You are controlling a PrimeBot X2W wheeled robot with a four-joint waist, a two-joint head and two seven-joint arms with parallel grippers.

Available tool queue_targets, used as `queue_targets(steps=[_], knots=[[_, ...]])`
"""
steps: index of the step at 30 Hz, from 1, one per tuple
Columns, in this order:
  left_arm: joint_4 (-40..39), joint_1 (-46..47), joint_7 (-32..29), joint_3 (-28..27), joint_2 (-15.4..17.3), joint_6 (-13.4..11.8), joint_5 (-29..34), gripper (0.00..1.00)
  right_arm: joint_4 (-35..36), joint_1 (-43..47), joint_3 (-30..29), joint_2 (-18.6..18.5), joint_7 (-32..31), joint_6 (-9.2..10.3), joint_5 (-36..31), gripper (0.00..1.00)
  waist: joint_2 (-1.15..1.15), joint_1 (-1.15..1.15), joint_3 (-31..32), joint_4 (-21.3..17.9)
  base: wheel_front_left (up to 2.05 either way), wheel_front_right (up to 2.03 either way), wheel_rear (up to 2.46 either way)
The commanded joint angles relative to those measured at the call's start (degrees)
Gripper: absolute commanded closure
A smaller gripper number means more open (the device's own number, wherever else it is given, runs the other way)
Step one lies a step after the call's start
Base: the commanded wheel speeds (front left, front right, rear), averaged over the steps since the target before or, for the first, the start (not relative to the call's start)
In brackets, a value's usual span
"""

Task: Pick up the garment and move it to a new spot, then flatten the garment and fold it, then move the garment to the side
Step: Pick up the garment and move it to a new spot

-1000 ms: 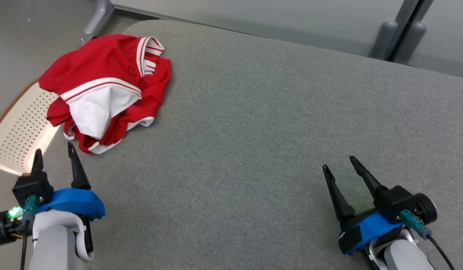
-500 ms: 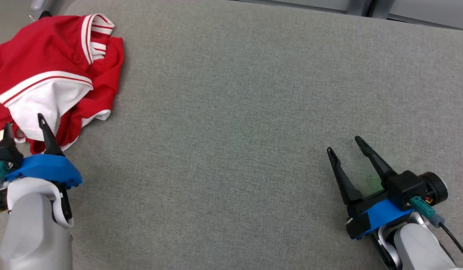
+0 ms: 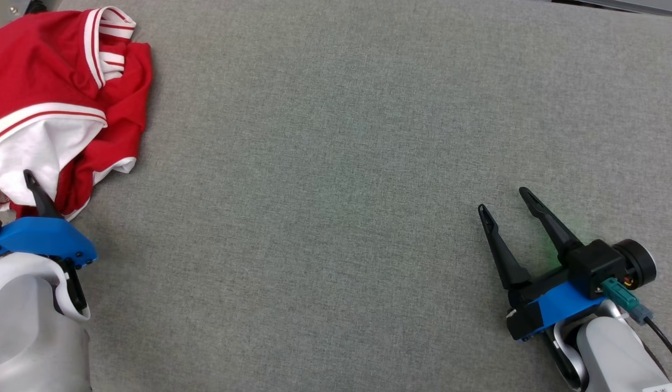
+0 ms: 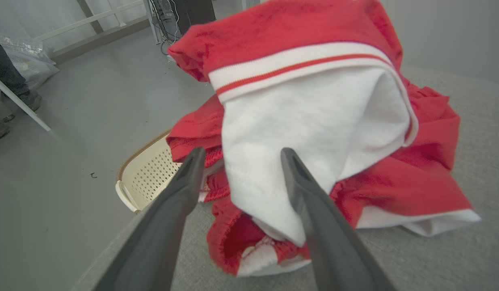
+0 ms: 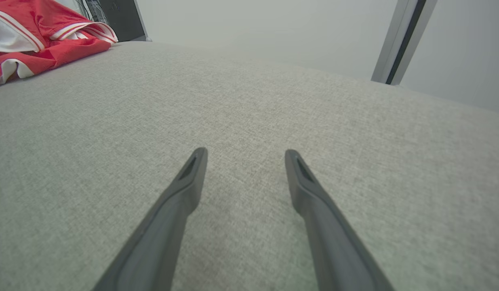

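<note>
Garment (image 3: 53, 98), red with white trim, lies crumpled at the table's (image 3: 336, 163) left edge, above a cream basket (image 4: 148, 182). Left gripper (image 4: 243, 152) is spread wide and empty, its fingers framing the white panel, probably lined up for a pinch; contact unclear. Right gripper (image 3: 503, 198) is spread, empty and well apart, likely waiting. Since a second ago the head camera has tilted down and the left gripper is nearer the cloth.

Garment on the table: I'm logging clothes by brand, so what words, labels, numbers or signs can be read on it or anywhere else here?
None can be read.
Garment: red and white cloth with striped trim, no print or tag on the sides that show.
Table cover: plain gray.
White sticker at the head view's lower right corner: cut off, too small to read.
</note>
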State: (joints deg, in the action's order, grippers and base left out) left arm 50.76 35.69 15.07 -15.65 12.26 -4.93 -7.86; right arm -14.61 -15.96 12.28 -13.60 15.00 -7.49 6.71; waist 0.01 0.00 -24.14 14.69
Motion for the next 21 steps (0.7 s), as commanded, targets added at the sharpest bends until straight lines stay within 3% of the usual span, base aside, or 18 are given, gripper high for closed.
queue_targets(steps=[1,3,4,12,21], knots=[[0.84,1.24,0.17,-0.07,0.18,0.73,-0.54,0.07,-0.21,-0.25,-0.03,-0.53,0.26,-0.01,0.52,0.00,-0.01,0.00,0.14,-0.21,0.00,0.00,0.00],[1.66,1.69,0.17,-0.56,0.40,1.51,-1.18,0.91,-0.50,-0.22,0.22,-0.23,0.26,-0.01,0.73,0.00,-0.01,0.00,0.50,-0.56,0.00,0.00,0.00],[2.42,1.58,0.17,-0.62,0.42,1.94,-1.40,1.00,-0.64,-0.20,0.40,-0.04,0.26,-0.01,0.69,0.00,-0.01,0.00,0.77,-0.76,0.00,0.00,0.00],[3.44,2.47,0.17,0.11,1.57,2.97,-0.78,1.00,-1.86,0.10,0.33,1.72,0.26,-0.01,0.94,0.00,-0.01,0.00,3.87,-2.84,0.00,0.00,0.00],[-10.65,5.22,0.17,5.34,0.95,6.83,3.61,1.00,-3.32,1.25,-0.97,5.07,0.26,-0.01,0.81,0.00,-0.01,0.00,9.11,-5.15,0.00,0.00,0.00]])
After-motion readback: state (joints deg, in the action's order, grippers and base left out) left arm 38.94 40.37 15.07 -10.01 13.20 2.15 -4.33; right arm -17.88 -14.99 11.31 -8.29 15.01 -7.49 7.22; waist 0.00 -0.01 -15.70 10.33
